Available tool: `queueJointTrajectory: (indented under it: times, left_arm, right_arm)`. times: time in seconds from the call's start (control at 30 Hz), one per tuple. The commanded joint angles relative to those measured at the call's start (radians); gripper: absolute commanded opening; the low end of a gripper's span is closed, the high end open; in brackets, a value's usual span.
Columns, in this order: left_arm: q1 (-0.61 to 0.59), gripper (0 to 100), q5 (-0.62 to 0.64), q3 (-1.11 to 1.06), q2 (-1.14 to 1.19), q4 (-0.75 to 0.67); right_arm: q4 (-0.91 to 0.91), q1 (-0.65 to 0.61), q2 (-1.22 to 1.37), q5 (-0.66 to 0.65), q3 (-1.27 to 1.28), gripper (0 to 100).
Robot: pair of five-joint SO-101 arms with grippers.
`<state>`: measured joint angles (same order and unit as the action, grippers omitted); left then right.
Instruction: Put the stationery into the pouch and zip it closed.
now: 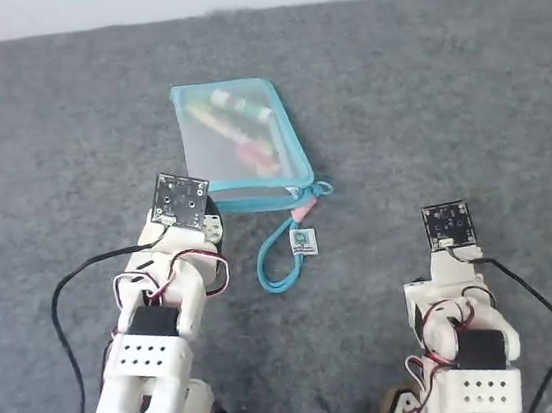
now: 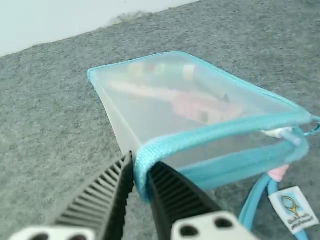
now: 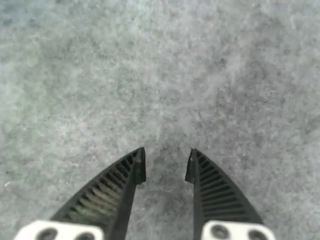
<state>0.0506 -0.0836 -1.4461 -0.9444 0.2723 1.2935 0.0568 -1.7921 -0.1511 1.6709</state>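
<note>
A clear pouch (image 1: 233, 146) with turquoise trim lies on the grey carpet, with coloured stationery (image 1: 241, 130) inside it. Its zipped edge (image 2: 220, 131) faces the arms, with a pink pull (image 1: 304, 207) and a turquoise wrist loop (image 1: 275, 262) at the right corner. My left gripper (image 2: 141, 172) is shut on the pouch's near-left corner, pinching the turquoise zip edge. My right gripper (image 3: 165, 165) stands open over bare carpet, right of the pouch, with nothing between its fingers.
A small white tag (image 1: 303, 242) hangs on the loop. Grey carpet (image 1: 444, 95) stretches all round, meeting a pale wall at the far edge. Black cables trail beside both arm bases.
</note>
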Motion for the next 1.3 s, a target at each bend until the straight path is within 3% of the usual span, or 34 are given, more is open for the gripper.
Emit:
queueJointTrajectory:
  times: [0.0,0.13,0.23,0.43,0.7,0.9,1.1,1.27]
  left_arm:
    - [0.002,1,0.017,0.039,-0.009,-0.038]
    - [0.002,1,0.017,0.039,-0.008,-0.037]
    - [0.002,1,0.017,0.039,-0.008,-0.037]
    - [0.003,1,0.018,0.039,-0.009,-0.038]
    - [0.003,1,0.018,0.039,-0.008,-0.038]
    - [0.003,1,0.018,0.039,-0.006,-0.038]
    - [0.003,1,0.018,0.039,-0.008,-0.038]
    - [0.003,1,0.018,0.039,-0.011,-0.038]
  right_arm:
    - [-0.111,-0.008,-0.022,-0.014,0.012,13.6]
    - [-0.268,0.024,-0.021,-0.1,-0.032,13.4]
    - [-0.234,0.053,-0.021,-0.201,-0.126,13.3]
    - [-0.131,-0.051,0.028,-0.203,-0.318,13.3]
    - [-0.173,-0.272,0.627,-0.193,-0.649,13.8]
    - [-0.174,-0.433,1.141,0.026,-0.99,13.8]
    - [-0.3,-0.515,1.509,0.322,-1.191,13.8]
    - [-0.357,-0.559,1.707,0.416,-1.284,13.8]
